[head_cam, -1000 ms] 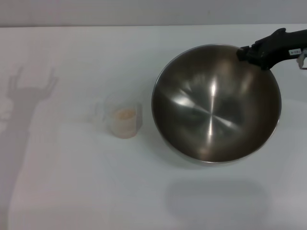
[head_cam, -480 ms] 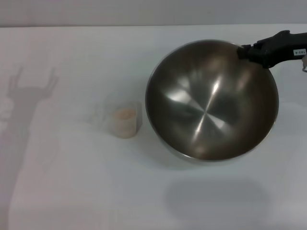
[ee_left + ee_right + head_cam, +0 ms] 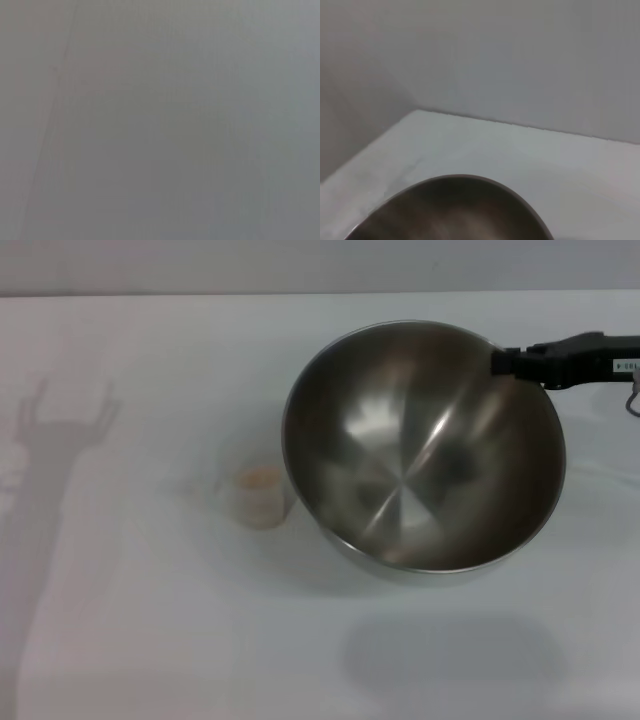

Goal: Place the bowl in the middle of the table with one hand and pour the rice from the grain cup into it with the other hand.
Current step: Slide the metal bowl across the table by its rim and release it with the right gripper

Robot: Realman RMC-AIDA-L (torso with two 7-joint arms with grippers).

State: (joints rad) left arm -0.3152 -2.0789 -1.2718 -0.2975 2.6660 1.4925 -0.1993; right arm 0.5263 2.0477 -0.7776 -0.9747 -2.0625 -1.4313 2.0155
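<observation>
The right end effector (image 3: 500, 362) grasps the bowl (image 3: 420, 450) by its far-right rim, the grain cup (image 3: 262, 496) just left.

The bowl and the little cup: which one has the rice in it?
The grain cup, the small clear one left of the bowl, holds the tan rice. The big steel bowl, gripped at its rim by the right gripper, is empty.
</observation>
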